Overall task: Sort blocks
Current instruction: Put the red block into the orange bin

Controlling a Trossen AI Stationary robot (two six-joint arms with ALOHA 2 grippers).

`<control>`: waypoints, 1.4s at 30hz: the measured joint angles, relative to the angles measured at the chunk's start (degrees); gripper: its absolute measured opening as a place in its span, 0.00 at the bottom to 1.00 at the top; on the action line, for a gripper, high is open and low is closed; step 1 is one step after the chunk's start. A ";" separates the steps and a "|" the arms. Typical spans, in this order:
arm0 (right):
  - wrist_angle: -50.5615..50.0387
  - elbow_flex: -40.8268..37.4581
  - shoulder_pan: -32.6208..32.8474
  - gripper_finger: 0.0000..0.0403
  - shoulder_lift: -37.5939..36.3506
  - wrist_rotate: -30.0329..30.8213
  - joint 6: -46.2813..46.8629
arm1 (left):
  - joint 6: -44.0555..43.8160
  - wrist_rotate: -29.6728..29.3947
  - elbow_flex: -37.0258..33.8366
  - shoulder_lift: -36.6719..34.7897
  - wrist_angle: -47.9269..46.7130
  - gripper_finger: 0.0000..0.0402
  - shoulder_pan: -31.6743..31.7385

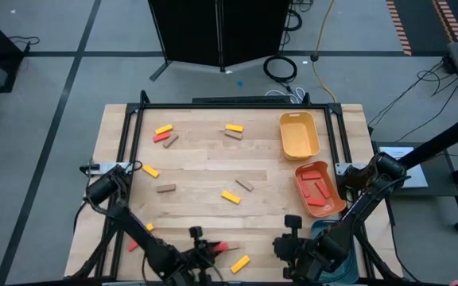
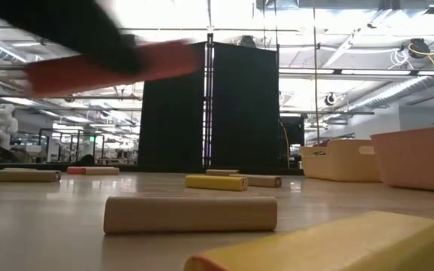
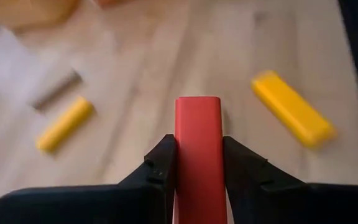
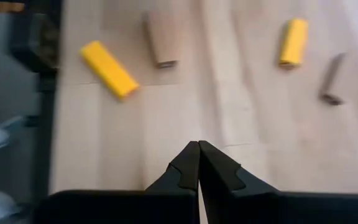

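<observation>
The pale wooden bench [image 1: 213,159] sits on a grey floor, with red, yellow and tan blocks [image 1: 230,196] scattered over it, a yellow tray [image 1: 299,135] at upper right and an orange tray [image 1: 320,191] holding red blocks below it. At the lower edge of the high view, the left hand [image 3: 199,163] is clenched on a red block [image 3: 198,149], lifted clear of the surface. The right hand [image 4: 198,163], lower centre-right, hangs empty with its fingers pressed together.

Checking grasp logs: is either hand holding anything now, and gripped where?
Left hand holds a red block, pinched across its long sides near one end; the rest sticks forward. Right hand is shut on nothing.
</observation>
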 joint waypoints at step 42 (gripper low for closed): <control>-42.61 -17.53 8.36 0.00 -22.21 13.87 44.71 | 25.70 56.70 33.64 26.41 47.88 0.22 45.51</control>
